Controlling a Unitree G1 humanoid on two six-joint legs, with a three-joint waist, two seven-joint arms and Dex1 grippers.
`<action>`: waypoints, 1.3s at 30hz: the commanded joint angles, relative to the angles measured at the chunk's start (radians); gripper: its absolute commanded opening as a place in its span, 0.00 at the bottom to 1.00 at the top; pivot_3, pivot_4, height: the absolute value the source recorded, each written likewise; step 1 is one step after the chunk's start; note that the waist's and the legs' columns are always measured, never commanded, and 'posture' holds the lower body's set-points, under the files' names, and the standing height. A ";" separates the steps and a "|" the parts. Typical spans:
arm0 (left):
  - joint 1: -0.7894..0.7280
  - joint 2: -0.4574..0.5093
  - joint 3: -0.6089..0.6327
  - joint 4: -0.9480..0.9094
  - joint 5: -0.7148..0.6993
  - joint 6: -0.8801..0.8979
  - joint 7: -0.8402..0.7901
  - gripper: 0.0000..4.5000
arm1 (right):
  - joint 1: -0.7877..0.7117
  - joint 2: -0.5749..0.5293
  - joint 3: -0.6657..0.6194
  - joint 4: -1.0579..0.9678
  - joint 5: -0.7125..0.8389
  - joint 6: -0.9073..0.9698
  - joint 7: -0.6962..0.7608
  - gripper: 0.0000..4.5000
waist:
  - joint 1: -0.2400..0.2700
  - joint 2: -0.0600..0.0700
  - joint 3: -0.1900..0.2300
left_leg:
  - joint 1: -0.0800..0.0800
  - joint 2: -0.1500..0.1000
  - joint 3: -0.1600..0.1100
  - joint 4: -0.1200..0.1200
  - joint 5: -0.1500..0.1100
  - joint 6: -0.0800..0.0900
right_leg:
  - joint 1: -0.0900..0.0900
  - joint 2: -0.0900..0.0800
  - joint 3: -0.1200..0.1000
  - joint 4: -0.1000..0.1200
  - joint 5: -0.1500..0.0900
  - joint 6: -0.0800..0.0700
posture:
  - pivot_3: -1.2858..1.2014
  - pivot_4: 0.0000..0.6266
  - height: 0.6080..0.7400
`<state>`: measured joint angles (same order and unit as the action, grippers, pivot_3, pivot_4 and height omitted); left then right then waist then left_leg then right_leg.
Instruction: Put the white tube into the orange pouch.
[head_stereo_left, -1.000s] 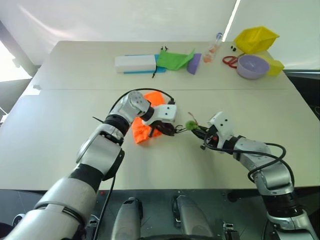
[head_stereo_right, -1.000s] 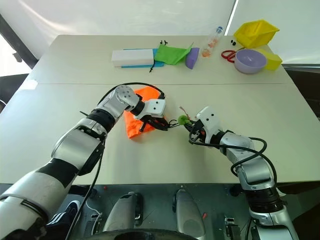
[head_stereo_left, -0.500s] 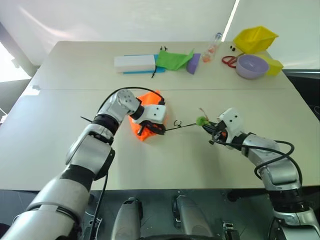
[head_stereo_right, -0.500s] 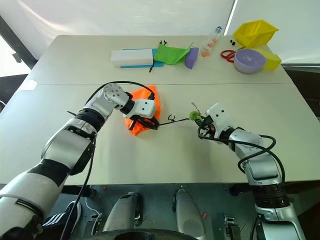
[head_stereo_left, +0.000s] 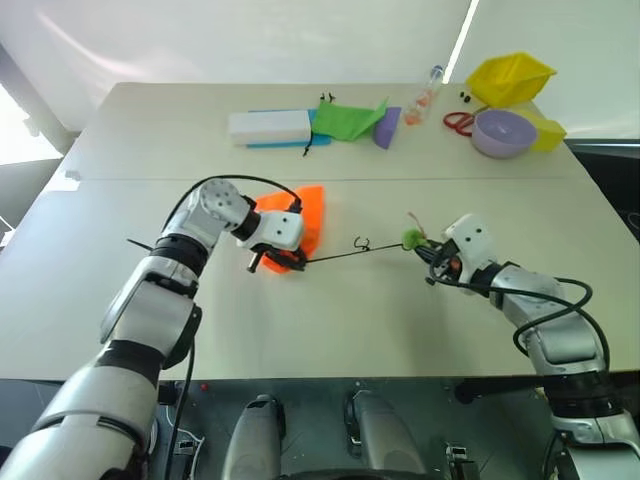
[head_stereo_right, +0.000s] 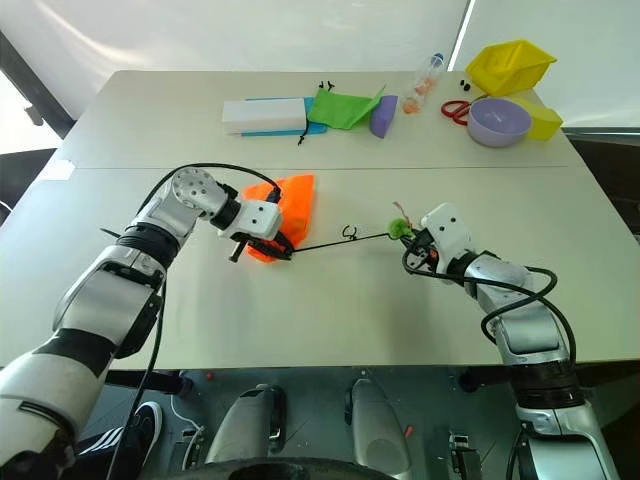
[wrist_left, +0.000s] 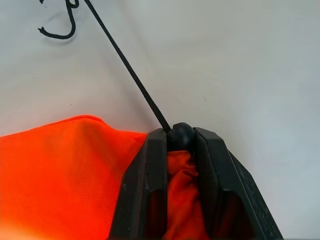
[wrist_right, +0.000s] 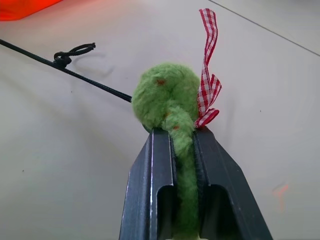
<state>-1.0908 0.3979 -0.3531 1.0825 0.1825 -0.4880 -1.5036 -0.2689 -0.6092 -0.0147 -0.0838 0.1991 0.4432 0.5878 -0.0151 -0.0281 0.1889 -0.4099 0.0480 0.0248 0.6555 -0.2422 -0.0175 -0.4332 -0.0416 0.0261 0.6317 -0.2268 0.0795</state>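
Observation:
The orange pouch (head_stereo_left: 308, 212) lies near the middle of the table. My left gripper (head_stereo_left: 283, 262) is shut on its gathered mouth, and in the left wrist view its fingers (wrist_left: 150, 170) pinch bunched orange fabric (wrist_left: 60, 170) and a black cord bead (wrist_left: 180, 134). A dark cord (head_stereo_left: 340, 254) runs taut from there to the green fuzzy ball (wrist_right: 167, 102). My right gripper (head_stereo_left: 427, 250) is shut on that ball, which carries a red-and-white checked ribbon (wrist_right: 210, 85). The white tube is out of view.
Along the far edge sit a white box (head_stereo_left: 270, 126), a green pouch (head_stereo_left: 345, 120), a purple piece (head_stereo_left: 388, 127), a clear bottle (head_stereo_left: 430, 95), red scissors (head_stereo_left: 458, 122), a purple bowl (head_stereo_left: 505, 132) and yellow bins (head_stereo_left: 512, 78).
My two grippers have drawn apart: the left went left with the pouch's mouth, the right went right with the green ball. The slack cord now stretches straight between them.

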 joint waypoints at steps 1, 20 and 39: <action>0.026 0.022 0.029 -0.021 -0.038 0.064 -0.055 0.22 | -0.017 -0.023 -0.042 -0.011 0.002 -0.002 0.006 0.10 | 0.000 0.000 0.000 | 0.000 0.000 0.000 0.000 0.000 0.000 | 0.000 0.000 0.000 0.000 0.000 0.000 | 0.52 0.24 1.00; 0.284 0.117 0.405 -0.528 -0.446 0.618 0.141 1.00 | 0.122 -0.037 -0.107 -0.236 0.123 -0.090 0.148 0.98 | 0.001 0.000 0.000 | 0.001 0.001 -0.001 0.007 0.000 0.000 | 0.002 0.000 0.000 0.004 0.000 0.000 | 0.52 0.24 1.00; 0.835 0.184 0.687 -0.871 -0.538 0.708 0.631 1.00 | 0.319 -0.026 -0.036 -0.285 0.167 -0.173 0.276 0.98 | 0.003 0.000 -0.001 | 0.004 0.001 0.001 0.007 0.000 -0.001 | 0.006 -0.004 -0.002 0.002 0.001 -0.002 | 0.52 0.24 1.00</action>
<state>-0.2643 0.5773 0.3097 0.2546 -0.3377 0.2465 -0.8845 0.0648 -0.6381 -0.0397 -0.3513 0.3621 0.2897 0.8644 -0.0116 -0.0284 0.1882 -0.4062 0.0494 0.0259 0.6628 -0.2423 -0.0182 -0.4277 -0.0460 0.0242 0.6339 -0.2262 0.0775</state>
